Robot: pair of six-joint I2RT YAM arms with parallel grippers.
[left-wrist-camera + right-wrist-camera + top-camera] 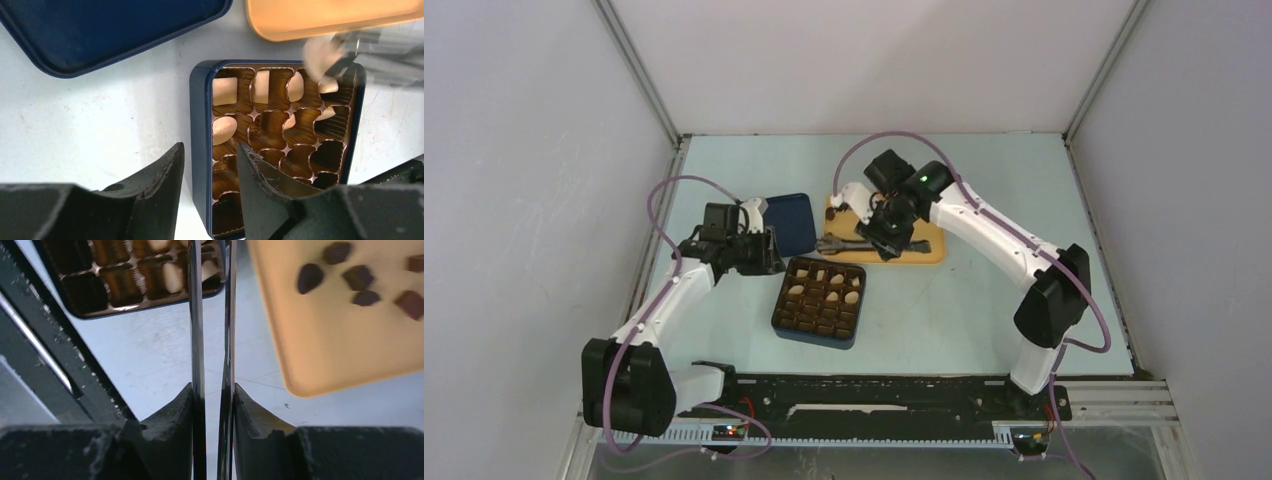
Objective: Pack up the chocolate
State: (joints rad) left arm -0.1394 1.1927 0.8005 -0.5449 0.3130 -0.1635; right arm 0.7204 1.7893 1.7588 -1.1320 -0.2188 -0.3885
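Cream chocolate in box cells, far rows. Dark chocolate loose on tray, 1 o'clock of box. Right gripper clamped on tongs; blurred cream piece at tips, over box corner. Left gripper spread, empty, straddling box wall. Lid at 11 o'clock.
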